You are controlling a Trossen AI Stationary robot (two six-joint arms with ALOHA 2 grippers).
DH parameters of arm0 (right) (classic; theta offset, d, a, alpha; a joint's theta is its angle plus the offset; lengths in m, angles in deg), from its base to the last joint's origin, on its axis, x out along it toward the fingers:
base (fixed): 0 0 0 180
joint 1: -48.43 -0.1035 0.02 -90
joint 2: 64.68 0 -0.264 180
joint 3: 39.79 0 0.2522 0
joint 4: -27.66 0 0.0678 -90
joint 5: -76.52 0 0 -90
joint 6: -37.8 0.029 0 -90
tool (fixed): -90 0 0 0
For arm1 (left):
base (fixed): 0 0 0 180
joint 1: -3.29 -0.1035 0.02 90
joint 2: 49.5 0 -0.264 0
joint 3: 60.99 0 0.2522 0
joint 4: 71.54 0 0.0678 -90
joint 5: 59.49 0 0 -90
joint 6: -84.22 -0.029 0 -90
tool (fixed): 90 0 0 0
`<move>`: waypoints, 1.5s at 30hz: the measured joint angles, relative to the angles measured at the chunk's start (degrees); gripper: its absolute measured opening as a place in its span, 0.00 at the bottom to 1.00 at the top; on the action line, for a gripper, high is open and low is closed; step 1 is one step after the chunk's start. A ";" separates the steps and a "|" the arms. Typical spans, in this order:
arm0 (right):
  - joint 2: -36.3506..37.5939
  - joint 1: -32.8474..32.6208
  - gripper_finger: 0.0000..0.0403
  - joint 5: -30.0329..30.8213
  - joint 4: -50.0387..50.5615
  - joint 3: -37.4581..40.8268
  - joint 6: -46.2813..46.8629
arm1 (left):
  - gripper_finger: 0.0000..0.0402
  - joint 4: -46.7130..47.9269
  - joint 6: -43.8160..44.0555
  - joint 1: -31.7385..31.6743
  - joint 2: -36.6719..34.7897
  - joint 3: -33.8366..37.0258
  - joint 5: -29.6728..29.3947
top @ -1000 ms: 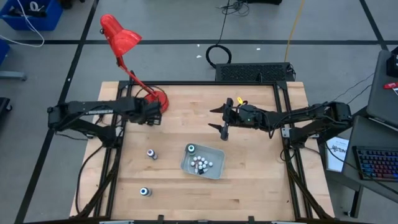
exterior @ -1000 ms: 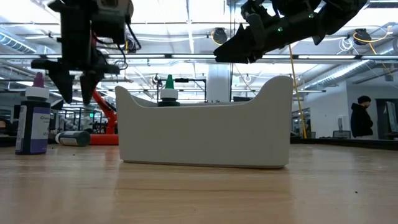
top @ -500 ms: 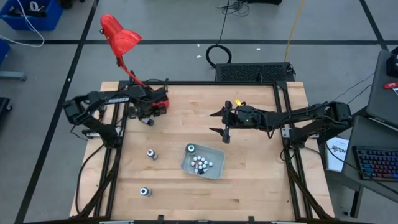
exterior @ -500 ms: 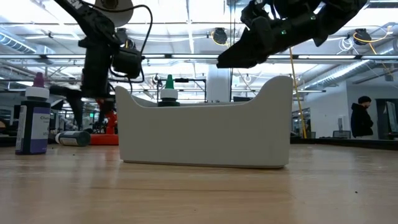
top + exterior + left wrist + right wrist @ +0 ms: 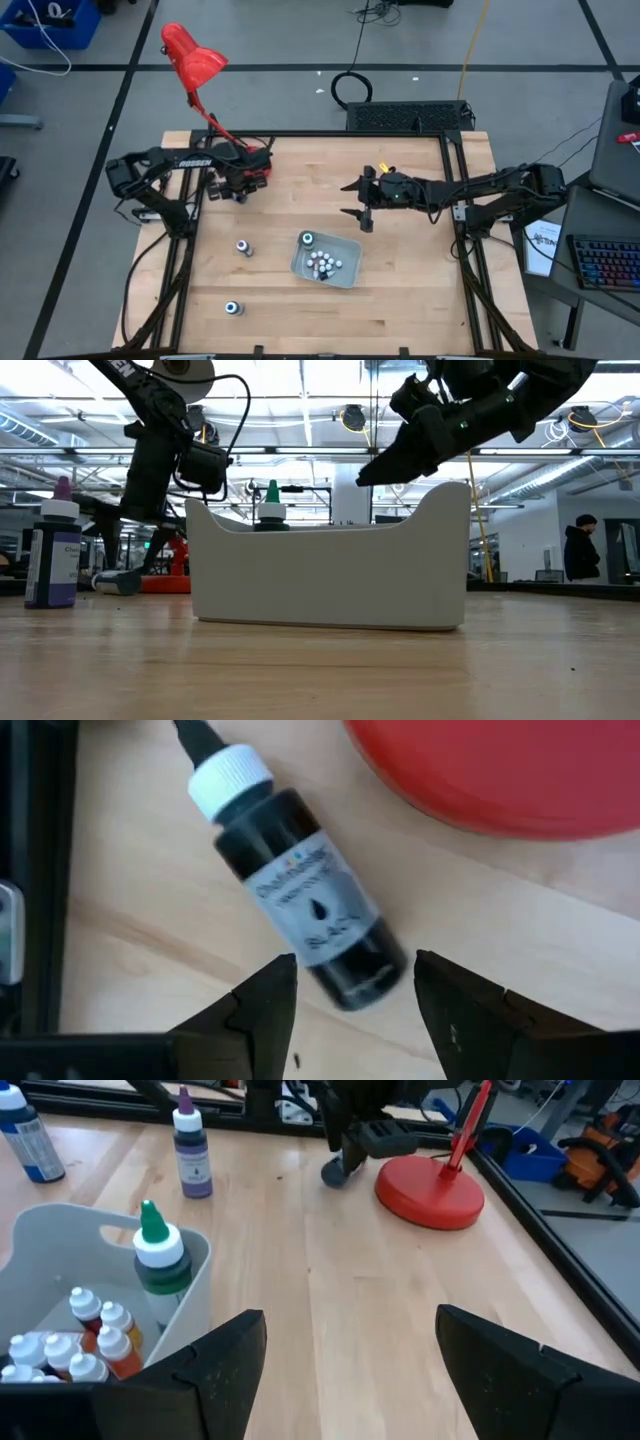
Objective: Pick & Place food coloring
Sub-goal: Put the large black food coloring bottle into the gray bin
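**Left arm now over the fallen black bottle**

Left gripper [image 5: 355,995] has swung to the far-left, by the lamp base [image 5: 500,770]. Fingers open, straddling 1 lying food coloring bottle [image 5: 300,905], nothing gripped. Descend squarely, close mid-body. Right gripper [image 5: 362,203] hovers open beyond the tray [image 5: 348,275].

A bright red lamp [image 5: 193,62] with a red round base [image 5: 430,1192] stands on the pale blond wood counter [image 5: 400,270]. A black bottle [image 5: 300,910] with a white collar and black tip lies on the wood, its grey label printed in dark letters. A pale blue-grey tray [image 5: 347,266] holds white-topped vials [image 5: 60,1350], some orange-bodied, and a green-tipped, white-capped dark green bottle [image 5: 160,1260]. A purple bottle [image 5: 192,1162] has a white cap and purple tip. A blue bottle [image 5: 30,1142] stands at upper left.
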 joint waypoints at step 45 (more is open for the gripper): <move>1.65 -0.02 0.69 -3.08 -5.00 3.73 0.38 | 0.33 -15.61 -18.71 5.72 -3.73 9.27 -5.43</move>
